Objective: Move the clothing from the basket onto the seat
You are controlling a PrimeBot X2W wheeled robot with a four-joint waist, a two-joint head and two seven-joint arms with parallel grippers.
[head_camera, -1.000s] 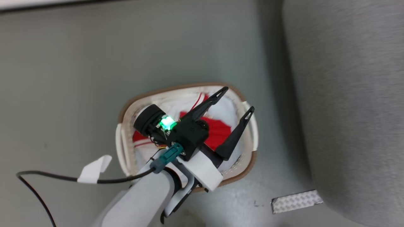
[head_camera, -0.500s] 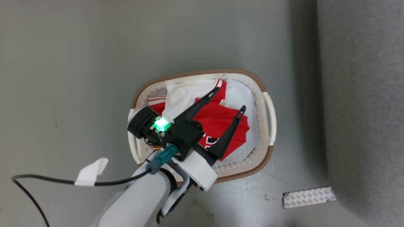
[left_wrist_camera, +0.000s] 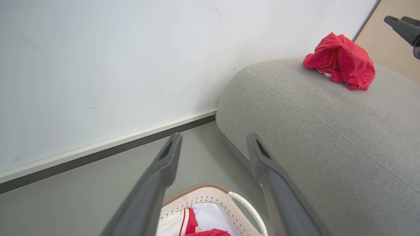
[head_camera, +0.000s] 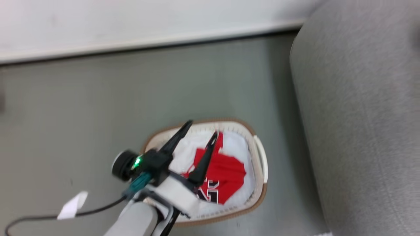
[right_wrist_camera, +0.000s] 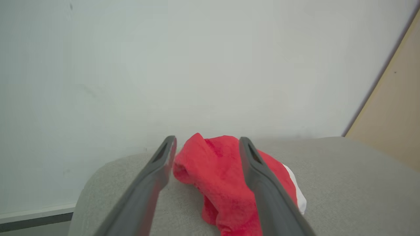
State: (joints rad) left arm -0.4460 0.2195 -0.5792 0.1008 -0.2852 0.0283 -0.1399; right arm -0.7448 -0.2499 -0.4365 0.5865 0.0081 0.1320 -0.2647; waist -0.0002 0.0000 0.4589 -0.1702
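Hanging over the left side of the basket [head_camera: 226, 120], the left gripper [head_camera: 203, 128] has its two dark fingers spread with nothing between them. Below it, the clothing left to move lies loose in the basket: a red jersey [head_camera: 226, 173] with black-and-white lettering on top, crumpled across a white garment [head_camera: 238, 147] that fills the far and right side. Both look thin, light and floppy, so I judge weight will be no trouble. The trouble is that cloth sags, trails and may drag its neighbour up with it. A raised fold near the middle of the red jersey looks the best place to pinch, since a bunched ridge gives the fingers several layers to bite. A flat patch would likely slip out, and a hem or corner would leave most of the cloth dangling to snag on the basket's perforated side or rim. The fabric looks smooth, so a firm, deep closure seems wise. To the right, just beside the basket, stands the grey seat [head_camera: 361, 131]. Farther along its top a second red jersey [left_wrist_camera: 341, 62] already lies in a heap, and the right gripper [right_wrist_camera: 207, 139] hovers near it, fingers parted and, as far as I can tell, clear of the cloth. Beyond is the pale wall [head_camera: 164, 19].
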